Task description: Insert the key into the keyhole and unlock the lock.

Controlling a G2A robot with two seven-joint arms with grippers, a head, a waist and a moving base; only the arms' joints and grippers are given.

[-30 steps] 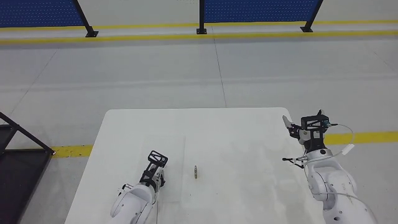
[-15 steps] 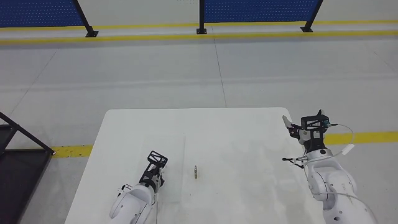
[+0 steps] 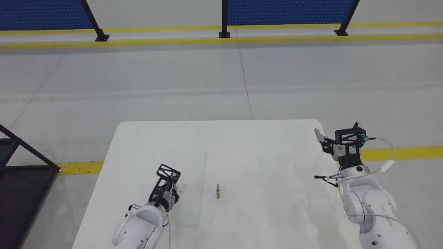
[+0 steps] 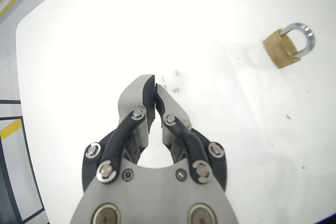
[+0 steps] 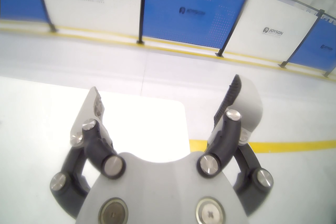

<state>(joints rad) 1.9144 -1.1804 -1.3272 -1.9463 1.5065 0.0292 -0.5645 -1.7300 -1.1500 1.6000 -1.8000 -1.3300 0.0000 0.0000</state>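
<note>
Entry: your left gripper (image 4: 155, 87) hung low over the table (image 3: 277, 145) with its pads pressed together. I could not tell whether a key was pinched between them. The lock (image 4: 282, 51) rested on the table near that gripper but apart from it, on the side toward your right arm, and its shackle (image 4: 304, 36) looked closed. I judged it was left free there for an approach. Your right gripper (image 5: 164, 86) sat by the table's far right corner, fingers spread wide and holding nothing, probably parked clear until the lock needs steadying. Count: one lock, two grippers.
</note>
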